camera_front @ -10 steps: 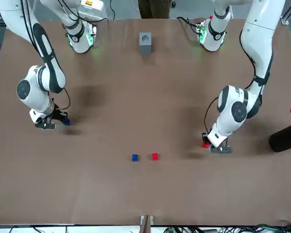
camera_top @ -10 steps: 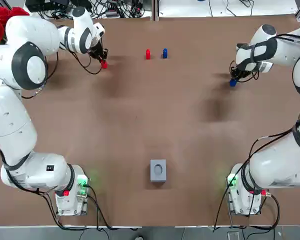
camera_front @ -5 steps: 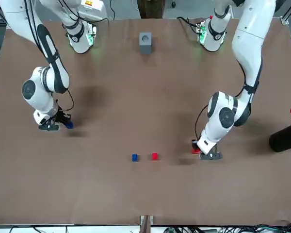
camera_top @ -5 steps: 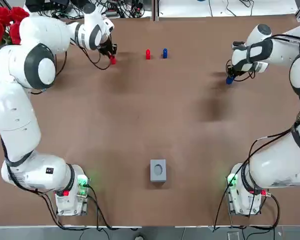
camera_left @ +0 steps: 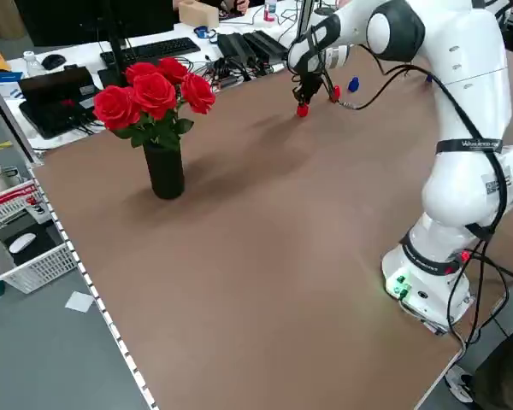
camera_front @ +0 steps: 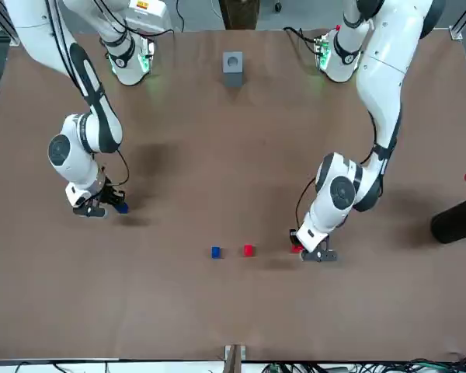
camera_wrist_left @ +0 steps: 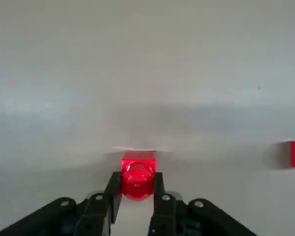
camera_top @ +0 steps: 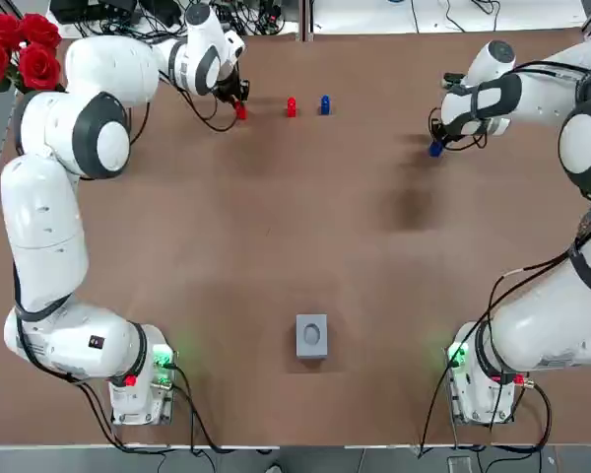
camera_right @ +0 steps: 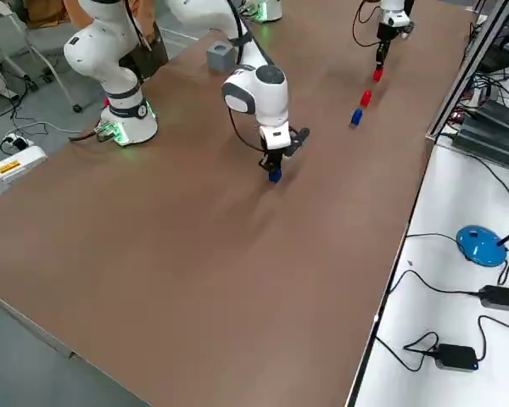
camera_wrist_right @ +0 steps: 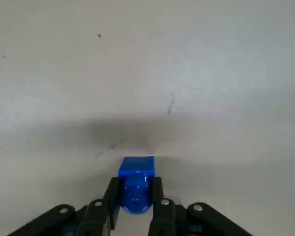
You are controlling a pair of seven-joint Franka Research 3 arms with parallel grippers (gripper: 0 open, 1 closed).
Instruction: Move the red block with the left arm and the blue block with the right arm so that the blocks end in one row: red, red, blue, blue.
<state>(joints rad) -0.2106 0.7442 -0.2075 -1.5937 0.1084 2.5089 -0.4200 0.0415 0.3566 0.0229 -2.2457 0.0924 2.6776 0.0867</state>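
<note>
Both arms have carried their loads inward near the far edge of the worktop [camera_top: 276,246] since a second ago; the left gripper [camera_top: 238,104] pinches its red block [camera_wrist_left: 137,166] near the resting red block [camera_top: 292,106]; the right gripper [camera_top: 437,144], clamped on its blue block [camera_wrist_right: 135,173], hangs well apart from the resting blue block [camera_top: 324,103]; transport is in hand; next, I judge, each block needs aligning beside its twin, lowering and releasing.

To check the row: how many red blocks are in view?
2. The held red block is in the left gripper; the free red block stands beside the loose blue block. None appears hidden.
</note>
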